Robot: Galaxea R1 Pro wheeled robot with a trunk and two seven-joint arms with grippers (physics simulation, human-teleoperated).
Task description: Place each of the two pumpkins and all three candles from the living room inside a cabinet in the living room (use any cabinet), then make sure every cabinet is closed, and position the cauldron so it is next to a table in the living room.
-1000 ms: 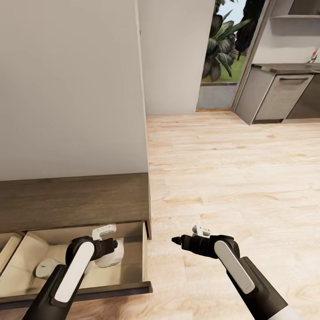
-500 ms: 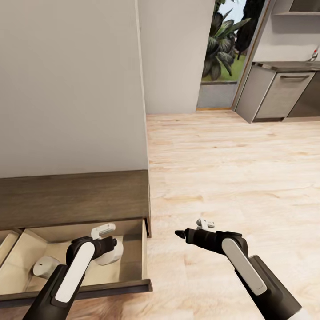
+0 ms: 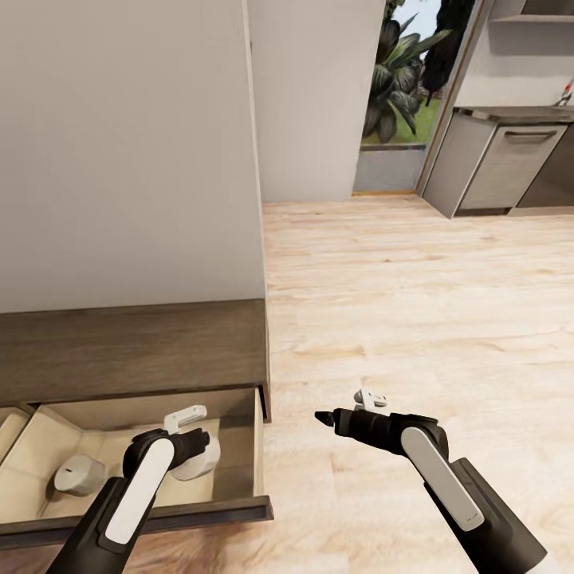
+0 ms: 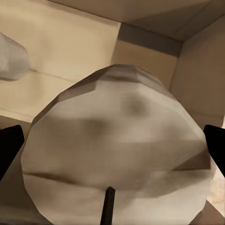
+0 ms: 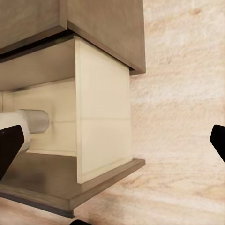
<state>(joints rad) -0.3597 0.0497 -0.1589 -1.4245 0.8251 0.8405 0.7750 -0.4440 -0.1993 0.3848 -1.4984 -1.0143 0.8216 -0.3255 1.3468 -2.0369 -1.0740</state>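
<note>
I've got pale wood floor (image 3: 414,319) ahead — grey kitchen units (image 3: 498,163) far right. Leafy plants (image 3: 399,76) show outside the doorway.

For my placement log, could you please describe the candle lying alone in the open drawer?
Find the long dark-brown wood cabinet against the wall; its end drawer stands open. The squat light grey candle lies near the drawer's inner side, free of the left gripper, unlike the candle beside that gripper.

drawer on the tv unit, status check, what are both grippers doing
Left gripper over the open drawer, fingers spread either side of a candle. Second candle lies inside. Right gripper open and empty above the floor. Nothing blocking.
</note>
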